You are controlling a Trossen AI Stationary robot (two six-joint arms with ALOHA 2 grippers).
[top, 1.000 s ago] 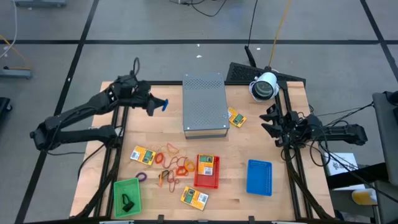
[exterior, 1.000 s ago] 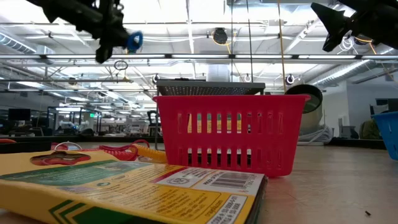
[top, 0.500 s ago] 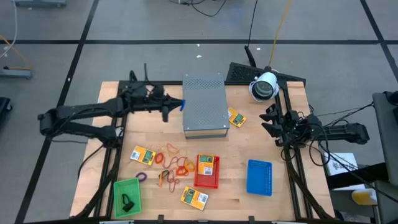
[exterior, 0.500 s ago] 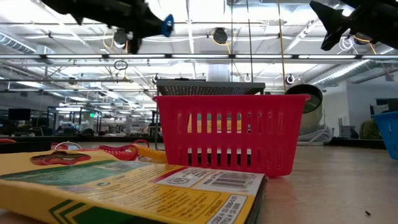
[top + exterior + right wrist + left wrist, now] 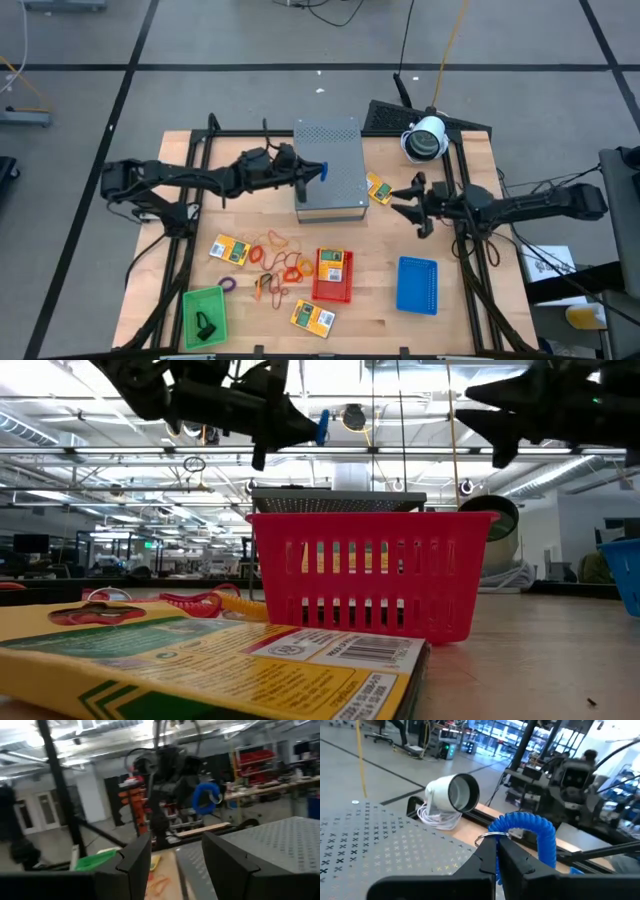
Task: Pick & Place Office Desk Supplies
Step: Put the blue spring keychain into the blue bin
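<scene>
Table (image 5: 450,300) wooden, grey floor around; left gripper (image 5: 312,172) pinches blue coil (image 5: 320,171); right gripper (image 5: 400,203) part open.

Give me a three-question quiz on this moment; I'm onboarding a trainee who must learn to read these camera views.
1. True or false: the left gripper is shut on the blue coiled loop.
2. Over which object does that gripper hang? A) the green tray B) the grey perforated box C) the blue tray
3. What lies in the red tray?

Key
1. True.
2. B.
3. A yellow-and-green packet.
</scene>
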